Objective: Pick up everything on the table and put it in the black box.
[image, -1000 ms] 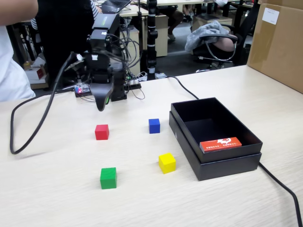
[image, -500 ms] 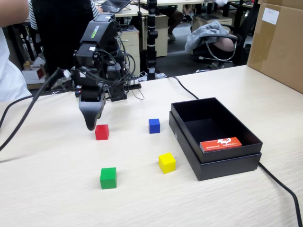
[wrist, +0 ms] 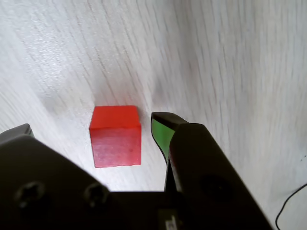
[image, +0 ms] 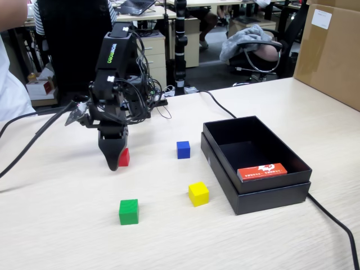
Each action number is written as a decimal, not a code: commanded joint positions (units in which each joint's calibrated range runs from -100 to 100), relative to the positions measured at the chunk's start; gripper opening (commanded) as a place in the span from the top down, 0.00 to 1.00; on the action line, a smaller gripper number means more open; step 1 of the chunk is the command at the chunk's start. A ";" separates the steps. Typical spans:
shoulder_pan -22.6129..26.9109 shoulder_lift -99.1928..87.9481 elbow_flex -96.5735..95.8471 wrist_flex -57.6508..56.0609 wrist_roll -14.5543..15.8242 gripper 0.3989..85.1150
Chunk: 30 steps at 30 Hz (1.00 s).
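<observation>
The arm leans down over the left part of the table [image: 67,236] in the fixed view, its claw [image: 113,163] pointing straight at the wood with the tip low beside the red cube [image: 124,158], which peeks out just to the right of the dark jaw. From the wrist view the red cube [wrist: 116,135] sits flat on the table [wrist: 230,57] between the two jaws: one green-lined fingertip [wrist: 162,132] stands just to its right with a thin gap showing, and the other jaw is only a dark corner at the left edge, clear of the cube, so the claw [wrist: 91,130] is spread apart and grips nothing. The blue cube [image: 183,149] lies near the middle of the table, a little left of the box [image: 270,194]. The yellow cube [image: 198,193] sits nearer the camera, close to the box's front corner, and the green cube [image: 128,211] is nearest, well apart from the box. The box is at the right, and inside it an orange-red card [image: 262,171] leans against the near wall. A black cable [image: 332,219] runs off the table from behind the box.
</observation>
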<state>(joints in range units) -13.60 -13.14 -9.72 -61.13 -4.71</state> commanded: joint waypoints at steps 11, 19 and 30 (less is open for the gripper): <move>0.93 5.39 5.10 0.27 0.54 0.83; 2.15 -4.82 3.56 1.39 0.39 0.99; 15.87 -34.54 -0.34 1.22 2.25 0.99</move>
<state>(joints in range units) -1.15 -41.23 -12.46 -60.20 -3.54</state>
